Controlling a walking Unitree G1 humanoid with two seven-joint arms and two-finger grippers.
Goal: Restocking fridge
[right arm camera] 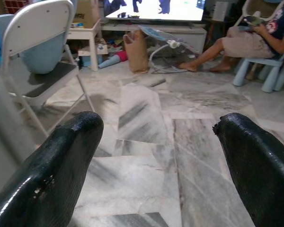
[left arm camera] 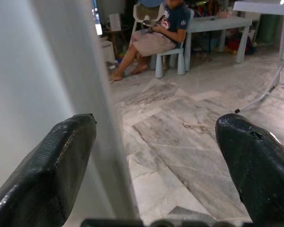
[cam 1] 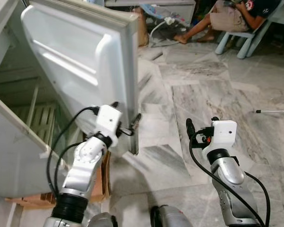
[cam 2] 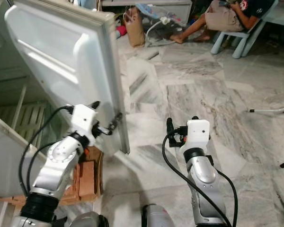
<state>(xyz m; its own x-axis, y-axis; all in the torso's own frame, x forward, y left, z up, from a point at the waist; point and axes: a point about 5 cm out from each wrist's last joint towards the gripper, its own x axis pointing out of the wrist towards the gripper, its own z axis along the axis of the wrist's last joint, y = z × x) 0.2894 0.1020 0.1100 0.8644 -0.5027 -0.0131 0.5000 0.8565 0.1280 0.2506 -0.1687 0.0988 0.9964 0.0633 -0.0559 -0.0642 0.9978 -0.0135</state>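
— Where is the fridge door [cam 1: 80, 61], and how does it stand?

— It hangs open on the left of the scene, white, its free edge pointing toward the robot. Behind it, further left, the fridge interior [cam 1: 35, 118] shows pale wire shelving. A cardboard box [cam 2: 85, 177] sits on the floor below the door's lower corner.

— And the left end effector [cam 1: 128, 125]?

— It is raised at the door's free edge. Its fingers are spread apart, released, with the door edge running between them: in the left wrist view one finger [left arm camera: 47, 165] lies over the door's white face and the other sits out over the marble floor [left arm camera: 180, 132]. Whether either finger touches the door cannot be told.

— The right end effector [right arm camera: 156, 156]?

— It is held up to the right of the door, well apart from it, over bare floor. Its two black fingers are wide apart, holding nothing.

— What else is around?

— Far across the room a person [cam 1: 236, 14] sits on a pale blue chair [cam 1: 241, 40]. The right wrist view shows a white folding chair [right arm camera: 38, 61] nearby, and a brown paper bag [right arm camera: 136, 49] on the far floor.
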